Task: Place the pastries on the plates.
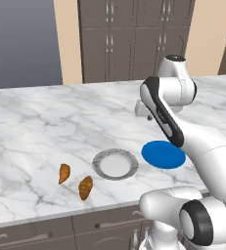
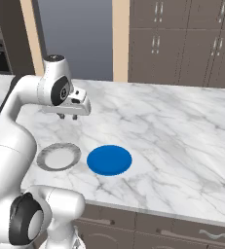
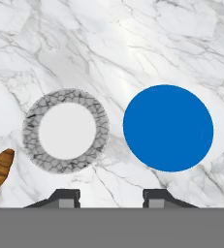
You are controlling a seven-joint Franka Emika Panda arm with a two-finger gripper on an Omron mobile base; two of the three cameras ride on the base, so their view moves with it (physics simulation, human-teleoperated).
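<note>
So the hand [image 2: 68,116] hangs empty above the marble worktop [image 1: 36,127], its fingers wide apart, roughly over the two plates: speckled grey-rimmed white plate [image 1: 115,164] and solid blue plate [image 1: 163,154]. Both golden-brown croissant pastries [image 1: 85,187] lie off to the arm's left of the grey plate, near the worktop's front edge, long axes running roughly front-to-back, so I reckon it swings left next.

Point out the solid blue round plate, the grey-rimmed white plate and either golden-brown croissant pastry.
solid blue round plate [image 1: 163,155]: left base view, its centre.
grey-rimmed white plate [image 1: 99,171]: left base view, its speckled rim.
golden-brown croissant pastry [image 1: 85,187]: left base view, its ridged middle.
</note>
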